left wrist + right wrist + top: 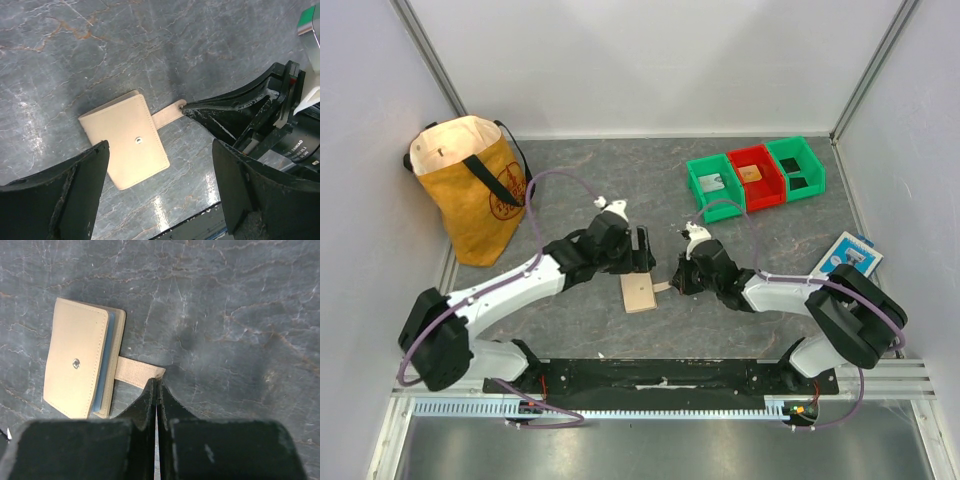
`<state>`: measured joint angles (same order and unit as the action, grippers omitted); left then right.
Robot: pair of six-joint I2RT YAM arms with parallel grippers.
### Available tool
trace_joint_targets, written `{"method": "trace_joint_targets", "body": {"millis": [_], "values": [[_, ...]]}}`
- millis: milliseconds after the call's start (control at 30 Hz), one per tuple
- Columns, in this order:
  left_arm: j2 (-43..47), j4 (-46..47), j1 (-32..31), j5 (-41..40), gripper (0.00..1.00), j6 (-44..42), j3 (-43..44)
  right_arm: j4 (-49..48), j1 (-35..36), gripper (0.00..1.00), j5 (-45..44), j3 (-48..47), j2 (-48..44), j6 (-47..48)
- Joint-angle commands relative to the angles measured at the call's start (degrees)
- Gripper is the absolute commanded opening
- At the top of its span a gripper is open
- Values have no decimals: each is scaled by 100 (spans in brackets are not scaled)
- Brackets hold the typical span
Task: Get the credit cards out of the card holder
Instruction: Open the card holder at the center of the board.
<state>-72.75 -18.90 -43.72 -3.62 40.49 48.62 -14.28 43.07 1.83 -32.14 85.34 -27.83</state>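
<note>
At the small tab [166, 117] of the flat tan folding card holder [125, 142], touched by the pressed-together right gripper [157, 382], sliding is risked because nothing is pinned by the spread left gripper [160, 147].

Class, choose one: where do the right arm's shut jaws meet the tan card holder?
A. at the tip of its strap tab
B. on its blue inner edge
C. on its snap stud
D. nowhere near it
A: in the right wrist view the jaws pinch the tip of the tab of the card holder.
</note>
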Motion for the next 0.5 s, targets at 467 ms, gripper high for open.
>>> {"method": "trace_joint_targets", "body": {"millis": [467], "values": [[-2726,-2135,-1050,-1325,89,-481,2256,-1621,-44,0,134,753,88,-671]]}}
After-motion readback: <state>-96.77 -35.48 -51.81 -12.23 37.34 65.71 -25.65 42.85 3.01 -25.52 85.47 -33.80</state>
